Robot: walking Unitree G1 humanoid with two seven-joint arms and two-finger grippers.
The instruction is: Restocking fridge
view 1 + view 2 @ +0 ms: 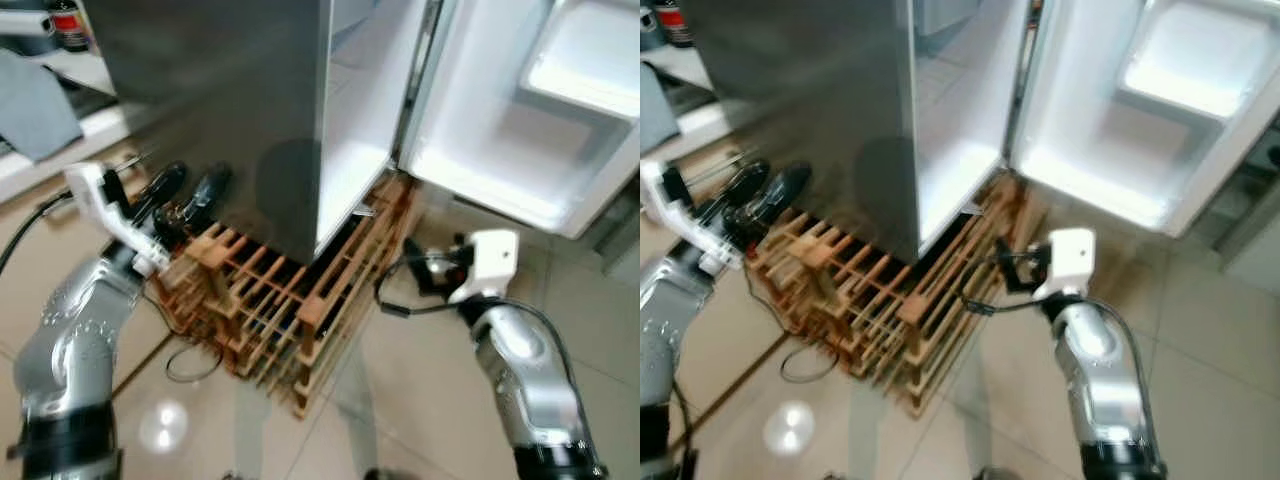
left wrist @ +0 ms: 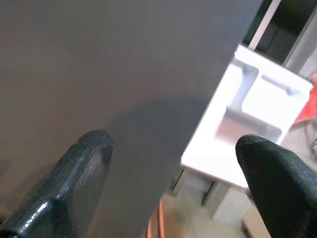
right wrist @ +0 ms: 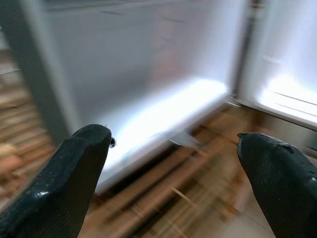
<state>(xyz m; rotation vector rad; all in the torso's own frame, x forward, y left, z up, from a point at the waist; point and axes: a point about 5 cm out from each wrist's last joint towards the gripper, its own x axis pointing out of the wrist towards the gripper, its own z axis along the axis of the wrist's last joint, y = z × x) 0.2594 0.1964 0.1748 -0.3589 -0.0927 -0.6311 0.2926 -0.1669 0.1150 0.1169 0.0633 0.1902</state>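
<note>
You face a fridge (image 1: 230,110) standing on a wooden pallet (image 1: 270,300) over a glossy beige tiled floor (image 1: 420,400). Its door (image 1: 540,110) swings wide at two o'clock, its white shelves bare and brightly lit. A counter (image 1: 60,140) with a grey cloth (image 1: 35,105) sits at ten o'clock. Your left gripper (image 1: 190,195) hovers at nine o'clock beside the fridge's grey side, fingers spread and empty. Your right gripper (image 3: 173,148), at four o'clock near the pallet's edge, is likewise spread, holding nothing.
</note>
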